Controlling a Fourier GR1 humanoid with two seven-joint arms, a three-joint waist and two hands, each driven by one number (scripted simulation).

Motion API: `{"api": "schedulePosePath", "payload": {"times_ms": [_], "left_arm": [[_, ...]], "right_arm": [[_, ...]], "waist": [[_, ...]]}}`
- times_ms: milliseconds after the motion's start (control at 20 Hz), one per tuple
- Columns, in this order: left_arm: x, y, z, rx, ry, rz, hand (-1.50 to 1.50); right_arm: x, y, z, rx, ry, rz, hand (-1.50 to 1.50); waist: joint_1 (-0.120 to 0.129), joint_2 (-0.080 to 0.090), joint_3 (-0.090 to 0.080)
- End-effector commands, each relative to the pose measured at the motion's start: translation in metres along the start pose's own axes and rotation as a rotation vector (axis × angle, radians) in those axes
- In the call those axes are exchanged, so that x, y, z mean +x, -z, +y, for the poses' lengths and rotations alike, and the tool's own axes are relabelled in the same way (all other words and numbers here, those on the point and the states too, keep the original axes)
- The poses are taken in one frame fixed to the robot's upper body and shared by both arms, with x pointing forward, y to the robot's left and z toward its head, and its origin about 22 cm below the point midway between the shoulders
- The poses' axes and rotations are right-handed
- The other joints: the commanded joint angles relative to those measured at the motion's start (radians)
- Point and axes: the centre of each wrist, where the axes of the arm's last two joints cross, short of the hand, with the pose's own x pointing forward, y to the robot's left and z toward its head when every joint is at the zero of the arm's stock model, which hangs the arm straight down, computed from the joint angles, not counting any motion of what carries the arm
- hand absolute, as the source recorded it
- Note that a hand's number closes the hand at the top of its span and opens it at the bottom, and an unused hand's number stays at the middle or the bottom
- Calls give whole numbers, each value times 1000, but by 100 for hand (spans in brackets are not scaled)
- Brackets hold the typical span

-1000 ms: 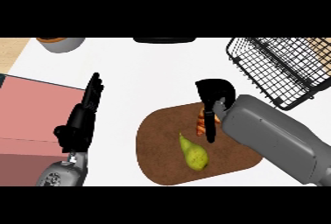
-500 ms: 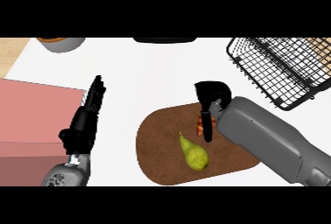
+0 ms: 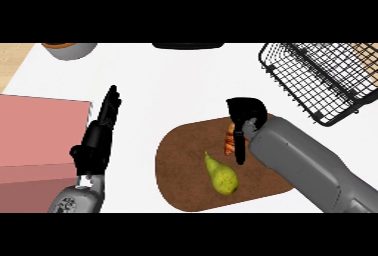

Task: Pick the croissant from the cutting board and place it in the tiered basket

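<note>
Croissant [image 3: 231, 141] lying under right robot hand [image 3: 247, 112].

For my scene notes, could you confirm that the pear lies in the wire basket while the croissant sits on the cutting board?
No: the head view shows the pear on the cutting board, beside the croissant, not in the wire basket. The croissant does sit on the board, at the right hand.

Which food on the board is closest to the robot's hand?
The orange croissant, right against the right hand; the yellow-green pear lies apart.
</note>
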Motion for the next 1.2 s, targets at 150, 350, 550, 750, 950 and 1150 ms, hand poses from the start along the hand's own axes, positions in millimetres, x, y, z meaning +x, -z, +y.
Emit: {"api": "schedulePosePath", "payload": {"times_ms": [150, 350, 550, 750, 950, 1150], "left_arm": [[2, 19, 18, 11, 6, 22, 0], [-1, 9, 7, 1, 11, 18, 0], [7, 14, 0, 7, -1, 0, 0], [-1, -1, 5, -41, 2, 5, 0], [10, 3, 0, -23, 16, -16, 0], [13, 3, -9, -74, -7, -29, 0]], "right_arm": [[0, 6, 17, -19, 24, 52, -150], [8, 8, 23, -102, 26, 62, 150], [0, 16, 34, -191, -118, 16, 150], [3, 36, -9, -159, 50, 301, 150], [-53, 63, -23, -86, 381, 684, 150], [-55, 68, -51, -108, 473, 866, 150]], "waist": [[-4, 6, -10], [-1, 6, -10], [0, 8, -9], [30, 17, -11], [30, 32, -10], [70, 34, -12]]}}
